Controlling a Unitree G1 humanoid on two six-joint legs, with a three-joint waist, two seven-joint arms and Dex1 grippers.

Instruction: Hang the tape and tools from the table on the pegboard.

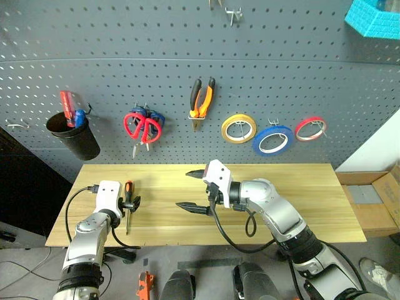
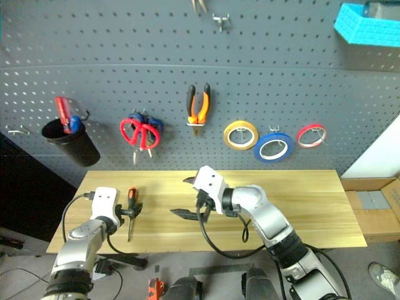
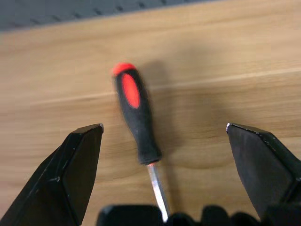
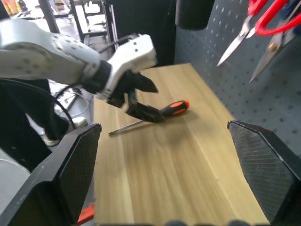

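Your left gripper [image 3: 164, 136] hangs wide open over the screwdriver [image 1: 128, 209], which lies flat on the table [image 1: 300, 212] between the spread fingers, untouched. Your right gripper [image 1: 192, 190] is also spread wide and empty above the table's middle. Beyond, on the pegboard [image 1: 125, 50], you see red scissors [image 1: 142, 128], pliers [image 1: 201, 100] and blue tape [image 1: 273, 140] hanging.
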